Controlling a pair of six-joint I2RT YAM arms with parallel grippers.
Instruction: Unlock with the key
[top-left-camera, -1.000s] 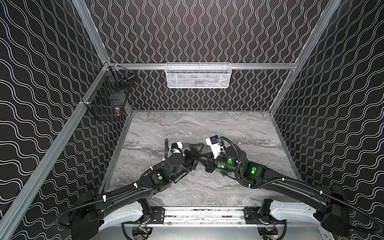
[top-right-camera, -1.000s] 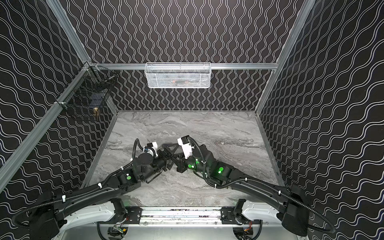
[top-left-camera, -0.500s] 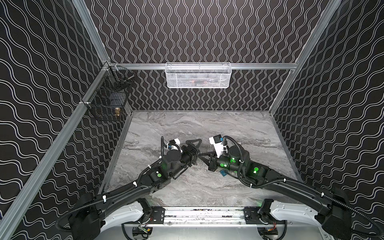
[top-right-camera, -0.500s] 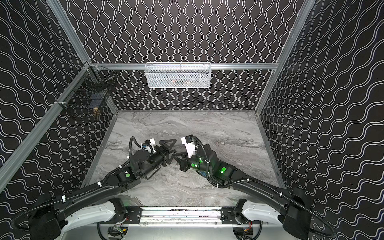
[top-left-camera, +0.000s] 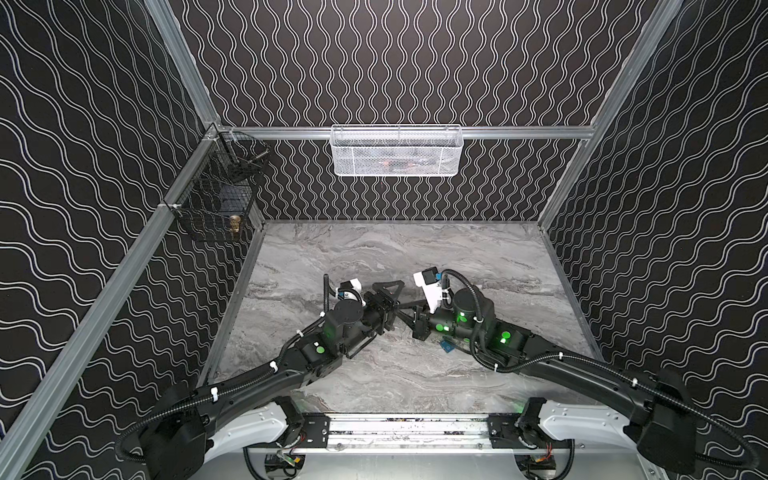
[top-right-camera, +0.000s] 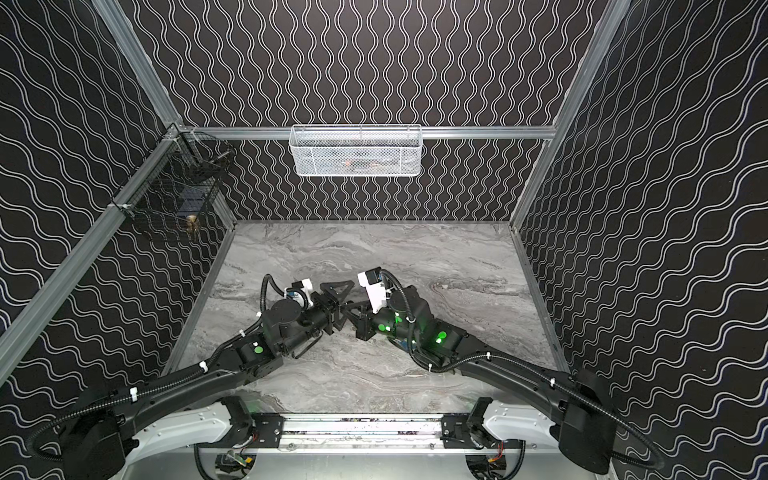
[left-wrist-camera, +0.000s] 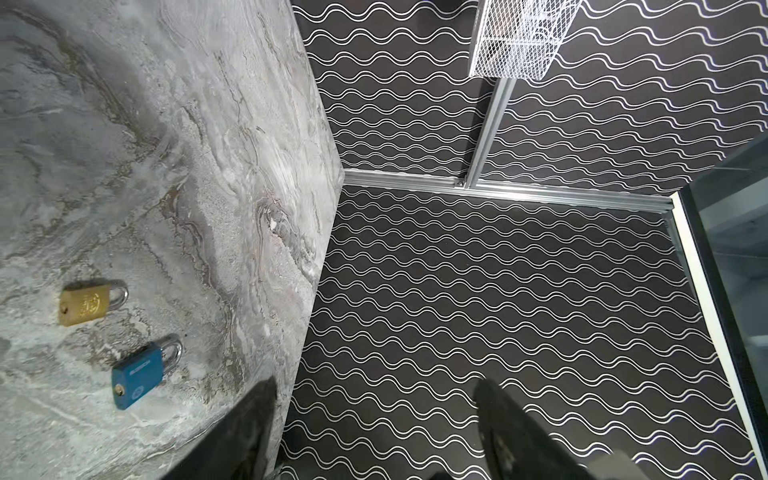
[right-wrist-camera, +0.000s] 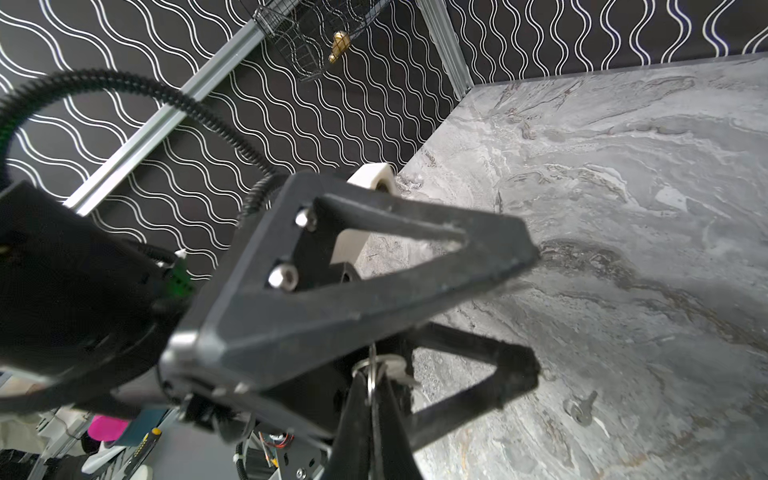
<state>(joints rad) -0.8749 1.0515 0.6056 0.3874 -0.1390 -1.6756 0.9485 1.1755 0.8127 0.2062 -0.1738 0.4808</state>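
The right fingers (right-wrist-camera: 351, 432) are clamped on the key (right-wrist-camera: 370, 376) (ring end), which is held between the wide-spread, empty left fingers (right-wrist-camera: 415, 291), presumably for handover.

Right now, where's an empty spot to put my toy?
Bare: the far strip of the table along the back wall below the white basket, and the near strip between the arms and the front rail. Crowded: the middle, where the left gripper and right gripper meet, by the blue padlock.

Key (right-wrist-camera: 392, 366) mostly hidden in right gripper (right-wrist-camera: 371, 380)
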